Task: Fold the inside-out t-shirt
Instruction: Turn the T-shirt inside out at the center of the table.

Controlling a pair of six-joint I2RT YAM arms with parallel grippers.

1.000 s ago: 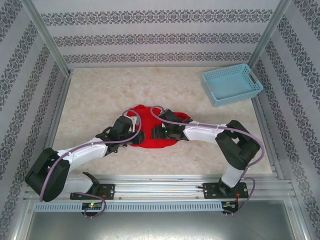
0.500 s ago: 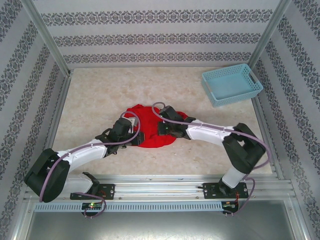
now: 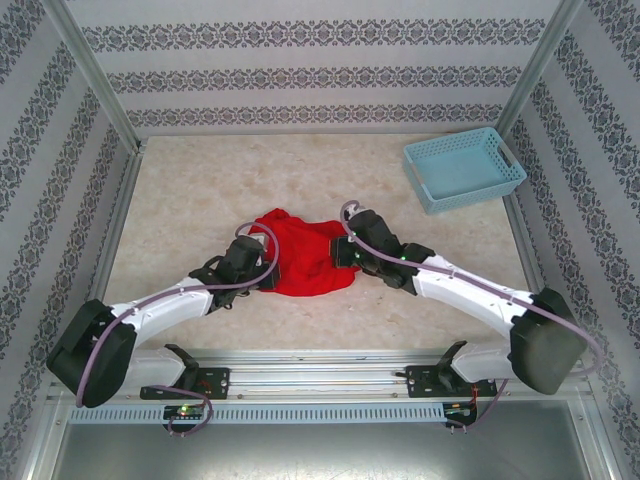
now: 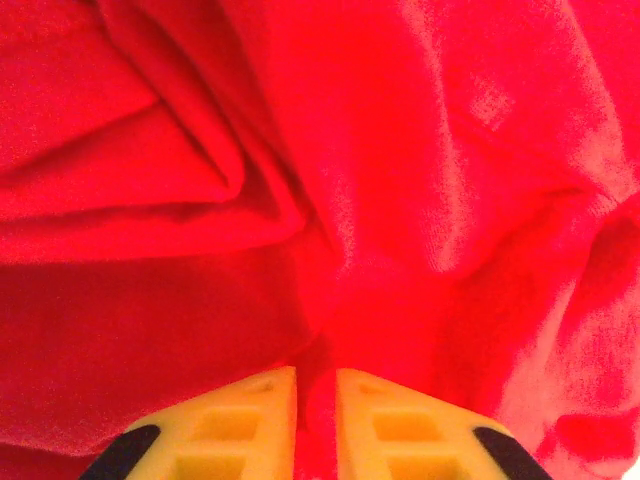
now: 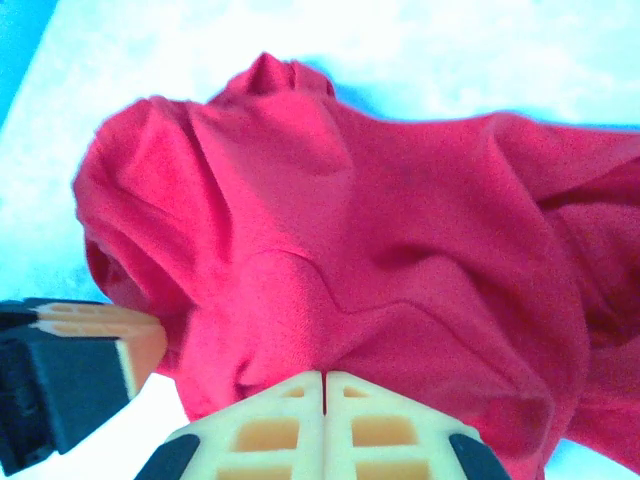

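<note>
Top external view, reading left to right. My left fingers (image 3: pixel 266 270) sit at the left edge of the inside-out t-shirt (image 3: pixel 305 260). On the left wrist view they are clenched down to a slit with red cloth caught in it, deep folds beyond.

The shirt lies mid-surface between my two arms. It is rumpled and only partly spread, with no clean fold in it.

My right fingers (image 3: pixel 345 252) are at the shirt's right edge. The right wrist view shows them (image 5: pixel 318 400) pressed flush together, cloth drawn up to their tips. I judge a thin edge is pinched there, though the pinch itself is hidden.

Step in hand, as I read it: stretching the bunch open between both grips, ahead of any folding. The next move calls for an even pull outward, kept low, so neither pinch slips, then finding the hem and shoulders.

A light blue basket (image 3: pixel 463 168) stands at the far right corner, well apart. The surface (image 3: pixel 200 190) around the shirt is bare marble pattern. My two wrists work close together, and they are what could get in each other's way.
</note>
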